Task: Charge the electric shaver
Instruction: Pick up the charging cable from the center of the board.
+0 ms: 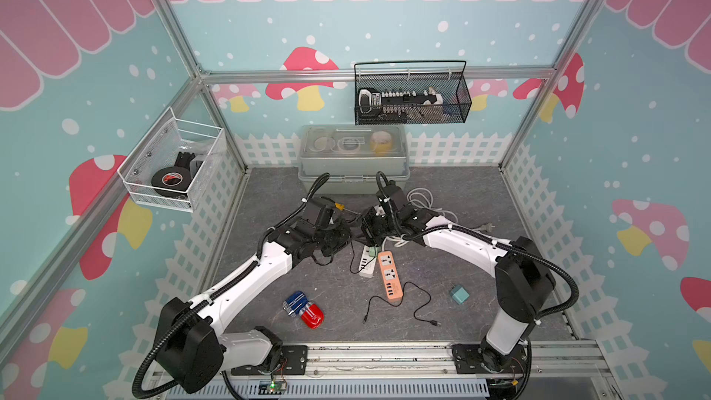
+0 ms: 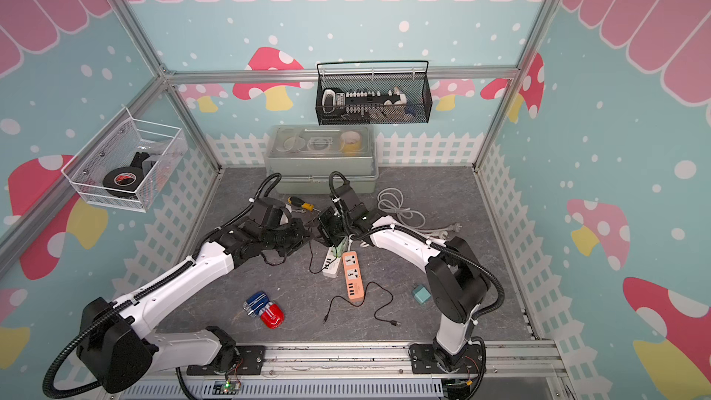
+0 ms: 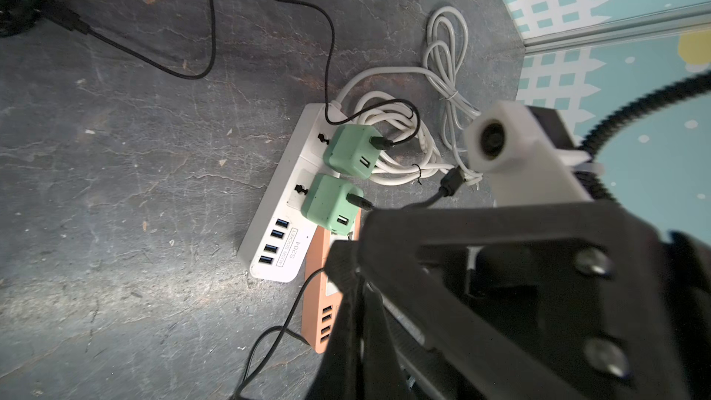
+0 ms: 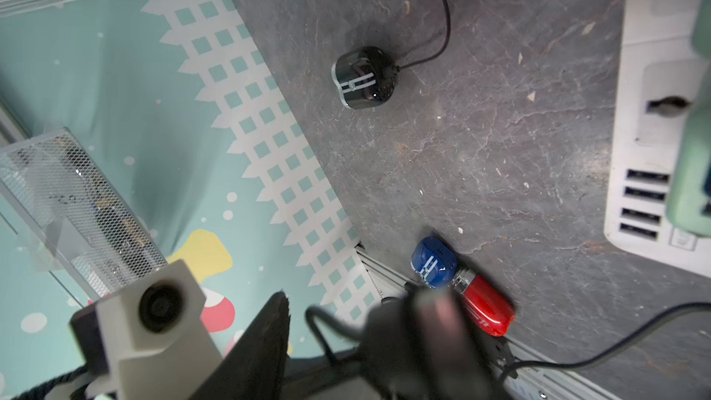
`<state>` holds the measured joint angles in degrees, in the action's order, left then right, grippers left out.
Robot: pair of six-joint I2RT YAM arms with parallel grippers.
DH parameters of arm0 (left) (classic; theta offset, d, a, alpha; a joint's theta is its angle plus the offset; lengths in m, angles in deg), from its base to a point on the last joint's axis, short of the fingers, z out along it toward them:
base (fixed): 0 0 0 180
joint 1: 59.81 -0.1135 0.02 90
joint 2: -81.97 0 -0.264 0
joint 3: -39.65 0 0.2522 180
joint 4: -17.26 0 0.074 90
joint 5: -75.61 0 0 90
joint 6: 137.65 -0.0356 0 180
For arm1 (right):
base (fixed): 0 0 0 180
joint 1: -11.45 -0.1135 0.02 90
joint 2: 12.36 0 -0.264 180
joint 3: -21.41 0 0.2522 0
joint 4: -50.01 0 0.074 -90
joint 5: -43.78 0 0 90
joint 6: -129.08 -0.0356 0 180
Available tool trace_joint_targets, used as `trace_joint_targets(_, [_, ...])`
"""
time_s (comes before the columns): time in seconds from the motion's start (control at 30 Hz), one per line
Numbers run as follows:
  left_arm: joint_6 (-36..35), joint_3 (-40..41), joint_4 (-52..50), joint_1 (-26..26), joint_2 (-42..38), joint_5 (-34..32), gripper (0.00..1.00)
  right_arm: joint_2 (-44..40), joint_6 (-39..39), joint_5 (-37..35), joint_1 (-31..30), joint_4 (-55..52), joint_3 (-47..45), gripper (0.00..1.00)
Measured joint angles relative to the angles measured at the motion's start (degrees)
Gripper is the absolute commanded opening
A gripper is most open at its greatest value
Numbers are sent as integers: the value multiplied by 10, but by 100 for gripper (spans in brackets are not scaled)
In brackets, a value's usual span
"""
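The black shaver (image 4: pixel 361 78) already has its cable (image 4: pixel 447 28), seemingly fed from a green charger (image 3: pixel 348 150) in the white power strip (image 3: pixel 277 205); left jaws closed, right jaws half open, little seems left.

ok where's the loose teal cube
In both top views the cube lies by itself on the robot's right side, just right of the orange strip, level with its usb end.

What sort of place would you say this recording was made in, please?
Most likely a robotics lab test cell: a bare aluminium frame holds mushroom-print wall panels, and two white-and-black robot arms are bolted to a metal rail at the front.
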<state>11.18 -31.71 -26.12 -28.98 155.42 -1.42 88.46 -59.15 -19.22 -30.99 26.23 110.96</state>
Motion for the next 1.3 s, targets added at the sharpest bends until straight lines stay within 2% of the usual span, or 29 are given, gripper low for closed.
trace_joint_targets(0.13, [0,0,2,6,-2,0,0,11,-14,-3,-3,14,1,25])
trace_joint_targets(0.23, [2,1,3,7,-7,-7,0,17,-15,-10,0,16,5,0])
trace_joint_targets(0.3, [3,3,3,9,-10,-5,0,21,-13,-7,2,25,10,0])
trace_joint_targets(0.33, [3,4,3,10,-10,-5,6,21,-8,-6,2,26,11,0])
trace_joint_targets(0.4, [2,3,-1,10,-13,-4,24,21,6,-2,3,28,13,0])
trace_joint_targets(0.47, [-1,3,-13,7,-19,-4,36,20,39,14,11,23,14,0])
trace_joint_targets(0.57, [-6,-9,-29,-13,-31,4,45,15,106,52,28,14,14,0])
trace_joint_targets(0.77, [-5,-44,-30,-96,-46,61,48,-45,282,152,73,-18,-18,0])
trace_joint_targets(0.93, [32,-53,15,-104,-16,133,55,-76,395,254,82,-38,-23,0])
trace_joint_targets(1.07, [73,-49,64,-103,12,177,56,-76,444,324,82,-53,-23,0])
trace_joint_targets(1.3, [105,-49,115,-99,30,236,52,-75,473,391,83,-50,-14,0])
